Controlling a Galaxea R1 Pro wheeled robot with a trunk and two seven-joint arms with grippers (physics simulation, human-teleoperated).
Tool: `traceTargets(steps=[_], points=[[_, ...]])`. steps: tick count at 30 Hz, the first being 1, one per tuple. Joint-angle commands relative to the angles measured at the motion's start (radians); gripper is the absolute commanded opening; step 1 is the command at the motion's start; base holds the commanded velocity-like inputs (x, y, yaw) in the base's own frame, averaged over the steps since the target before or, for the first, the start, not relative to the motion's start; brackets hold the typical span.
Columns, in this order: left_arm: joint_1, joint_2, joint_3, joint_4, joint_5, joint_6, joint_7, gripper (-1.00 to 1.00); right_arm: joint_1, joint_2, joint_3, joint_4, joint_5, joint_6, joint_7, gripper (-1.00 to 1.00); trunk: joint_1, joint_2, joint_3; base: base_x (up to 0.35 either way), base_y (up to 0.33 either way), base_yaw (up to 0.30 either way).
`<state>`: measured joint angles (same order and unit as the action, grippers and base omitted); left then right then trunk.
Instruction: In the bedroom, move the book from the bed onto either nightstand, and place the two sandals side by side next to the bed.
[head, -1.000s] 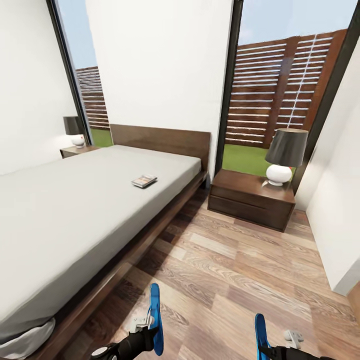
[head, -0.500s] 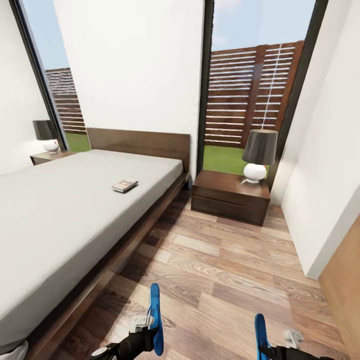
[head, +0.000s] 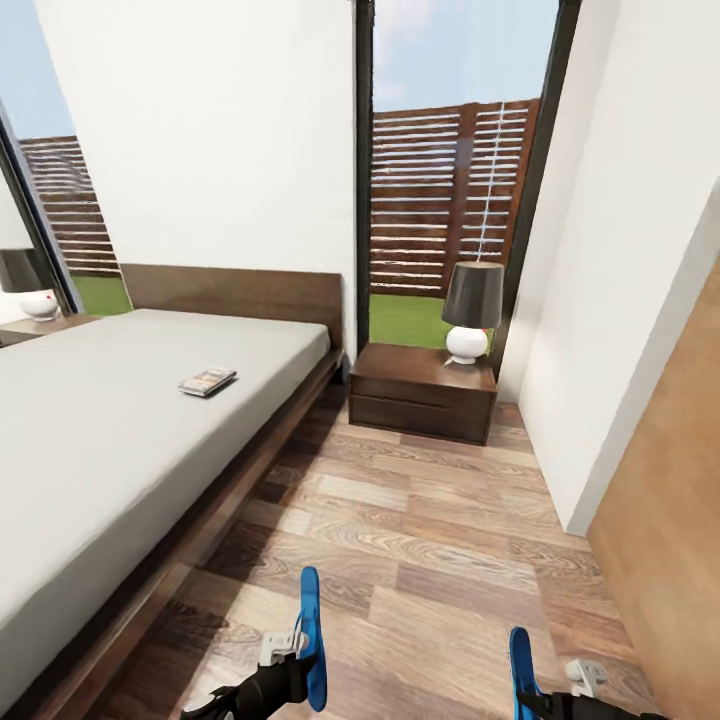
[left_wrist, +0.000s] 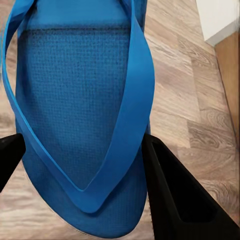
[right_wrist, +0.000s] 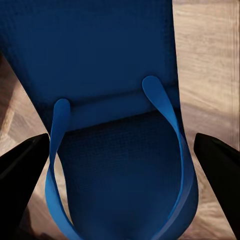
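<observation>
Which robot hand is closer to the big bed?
The left. The left gripper, holding a blue sandal, hangs over the floor just beside the bed frame. The right gripper, with the other sandal, is farther out toward the wall.

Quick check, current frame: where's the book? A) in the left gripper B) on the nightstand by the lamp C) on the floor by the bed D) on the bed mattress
D: the book lies flat on the bed, apart from the nightstand, whose top carries the lamp; the left gripper is closed around a blue sandal instead.
</observation>
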<state>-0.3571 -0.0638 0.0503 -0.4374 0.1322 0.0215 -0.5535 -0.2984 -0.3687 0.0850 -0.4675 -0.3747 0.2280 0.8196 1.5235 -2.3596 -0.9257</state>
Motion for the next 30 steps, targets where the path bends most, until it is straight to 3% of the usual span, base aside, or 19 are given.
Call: traceTargets(steps=[1, 25, 30], points=[[0.000, -0.001, 0.005, 0.000, 0.001, 0.002, -0.005, -1.00, -0.001, -0.001, 0.006, 0.000, -0.011, 0.008, 0.000, -1.00, 0.000, 0.000, 0.000, 0.000, 0.000, -0.253], [0.000, -0.001, 0.005, 0.000, 0.001, 0.002, -0.005, -1.00, -0.001, -0.001, 0.006, 0.000, -0.011, -0.010, 0.000, -1.00, 0.000, 0.000, 0.023, 0.000, 0.000, -0.253], [0.000, -0.001, 0.005, 0.000, 0.000, 0.002, -0.005, -1.00, -0.001, -0.001, 0.006, 0.000, -0.010, -0.010, 0.000, -1.00, 0.000, 0.000, 0.026, 0.000, 0.000, -0.121]])
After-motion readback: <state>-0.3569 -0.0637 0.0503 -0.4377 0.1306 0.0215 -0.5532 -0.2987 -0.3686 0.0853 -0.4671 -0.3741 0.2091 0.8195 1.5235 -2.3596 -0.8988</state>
